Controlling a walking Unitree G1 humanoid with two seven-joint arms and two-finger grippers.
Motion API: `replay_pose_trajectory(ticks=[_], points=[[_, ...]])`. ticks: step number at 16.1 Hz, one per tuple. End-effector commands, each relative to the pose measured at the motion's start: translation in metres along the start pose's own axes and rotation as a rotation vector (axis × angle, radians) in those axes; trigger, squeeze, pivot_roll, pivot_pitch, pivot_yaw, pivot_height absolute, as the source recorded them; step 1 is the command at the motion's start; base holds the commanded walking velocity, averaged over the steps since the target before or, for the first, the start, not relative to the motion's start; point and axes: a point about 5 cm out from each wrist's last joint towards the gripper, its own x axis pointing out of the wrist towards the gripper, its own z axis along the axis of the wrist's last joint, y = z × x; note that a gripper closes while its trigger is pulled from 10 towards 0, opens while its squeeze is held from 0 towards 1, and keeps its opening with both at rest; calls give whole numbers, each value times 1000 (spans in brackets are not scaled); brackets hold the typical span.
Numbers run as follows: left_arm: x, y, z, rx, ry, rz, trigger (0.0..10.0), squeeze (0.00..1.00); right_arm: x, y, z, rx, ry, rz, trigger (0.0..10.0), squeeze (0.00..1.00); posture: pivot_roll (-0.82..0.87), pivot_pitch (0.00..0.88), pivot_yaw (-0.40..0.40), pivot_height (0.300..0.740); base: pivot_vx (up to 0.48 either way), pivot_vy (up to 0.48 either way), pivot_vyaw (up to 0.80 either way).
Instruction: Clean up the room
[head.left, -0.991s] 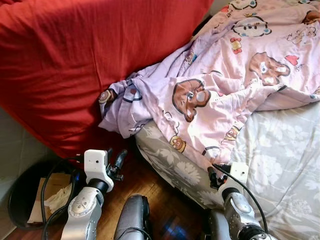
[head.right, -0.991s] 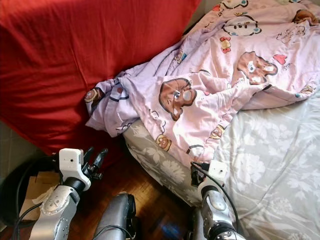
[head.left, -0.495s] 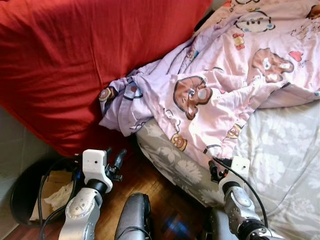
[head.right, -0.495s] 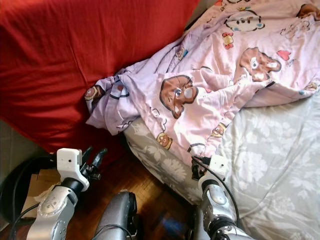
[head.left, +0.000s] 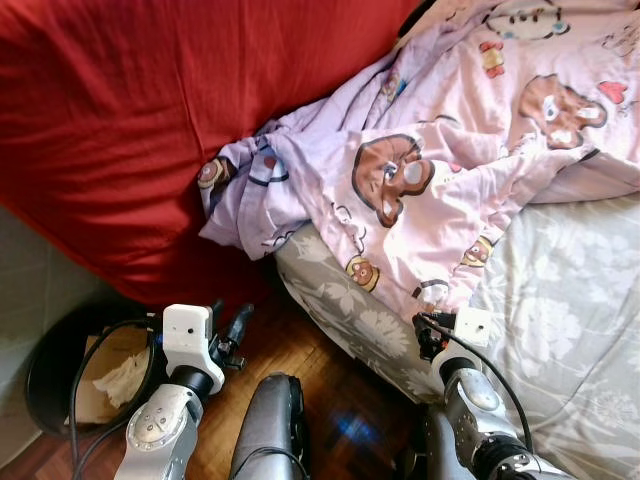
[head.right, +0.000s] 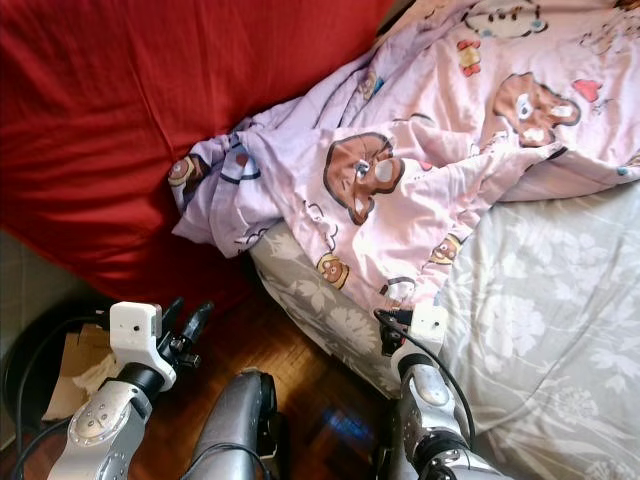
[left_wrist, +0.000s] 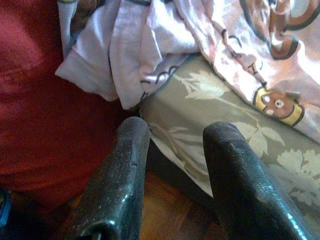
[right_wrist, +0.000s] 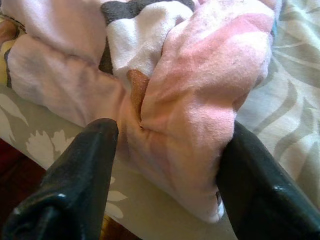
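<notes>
A lilac-pink blanket printed with cartoon bears lies crumpled across the bed's grey floral sheet, one end bunched against a big red cover. My right gripper is at the bed's near edge, open, with a folded corner of the blanket between its spread fingers. In the left eye view the right gripper sits just below the blanket's lowest hem. My left gripper hangs open over the wooden floor, pointing at the mattress corner, with nothing in it.
A black round bin holding cardboard and crumpled paper stands on the floor at the lower left. The wooden floor shows between the red cover and the bed. My grey leg is in the bottom middle.
The whole picture has shifted a little, so the camera moved. The right gripper now sits slightly closer to the blanket's lower hem. The left arm holds the same pose.
</notes>
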Motion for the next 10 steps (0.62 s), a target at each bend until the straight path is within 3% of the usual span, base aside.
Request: replay_pose_trajectory(ticks=[1,10], points=[[-7,3,-5,-2,33,16,10000,0,-2,5,-5,-3,10,17,0,0,240,334,92,625,0,0,0],[-12,4,-9,-4,59,35,10000,0,1,4,-1,-4,6,10,0,0,241,330,84,625,0,0,0]])
